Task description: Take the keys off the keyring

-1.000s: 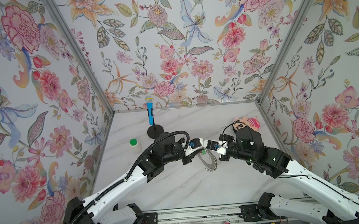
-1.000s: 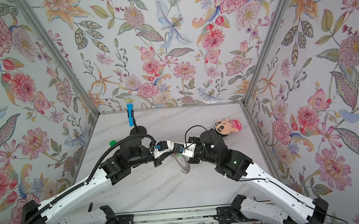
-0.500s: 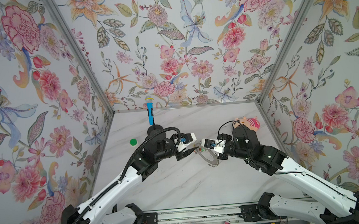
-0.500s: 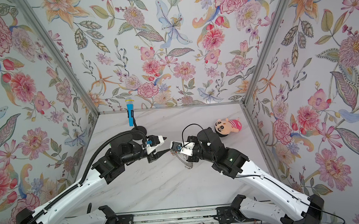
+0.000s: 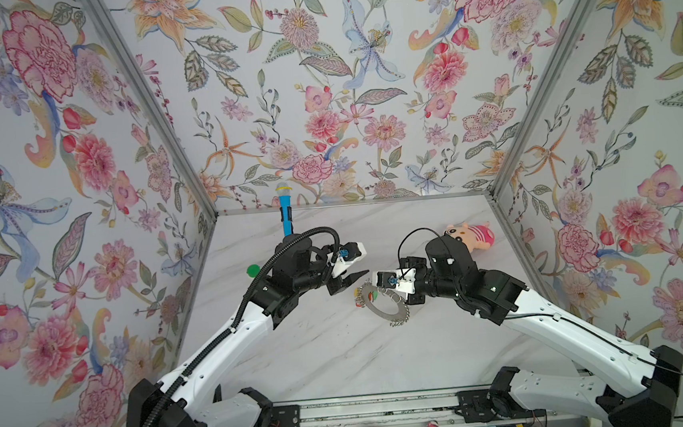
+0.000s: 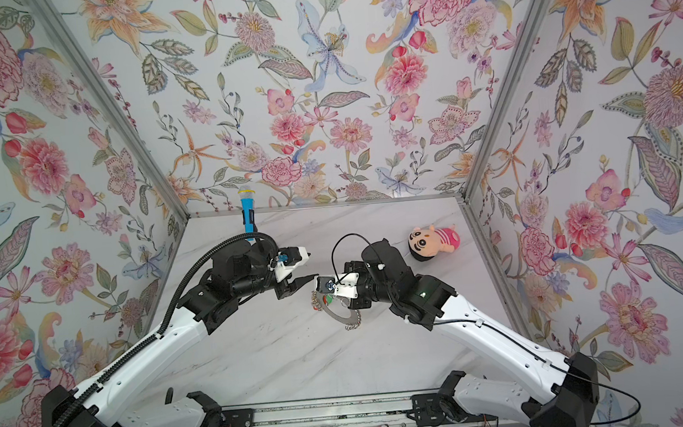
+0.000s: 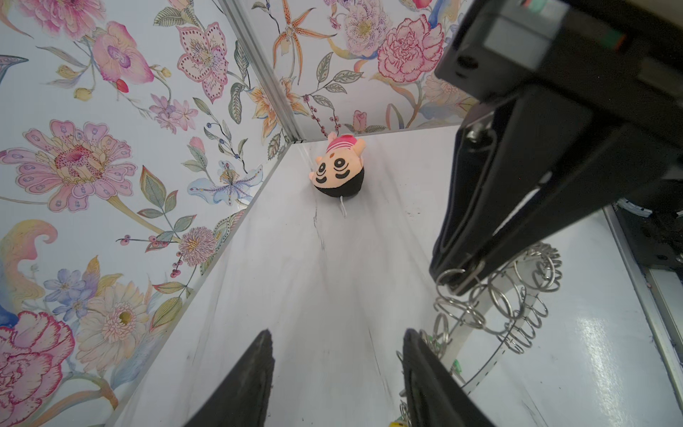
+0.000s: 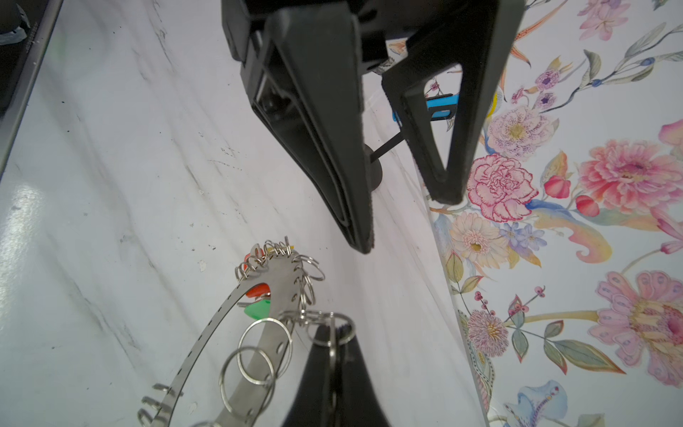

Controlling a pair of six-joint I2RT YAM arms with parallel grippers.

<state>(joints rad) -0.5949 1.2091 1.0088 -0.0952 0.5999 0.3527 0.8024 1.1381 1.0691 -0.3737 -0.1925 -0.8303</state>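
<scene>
while right gripper pinches keyring, left gripper gapes beside

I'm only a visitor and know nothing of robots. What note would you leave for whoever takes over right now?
Left end effector: open, empty, just beside the keyring.
Right end effector: shut on one wire loop, holding the keyring tilted.
Keys: orange-red and green tags hang at the keyring's end nearest the left end effector.
Done: no key lies loose in view.
Left: take the keys off.
</scene>
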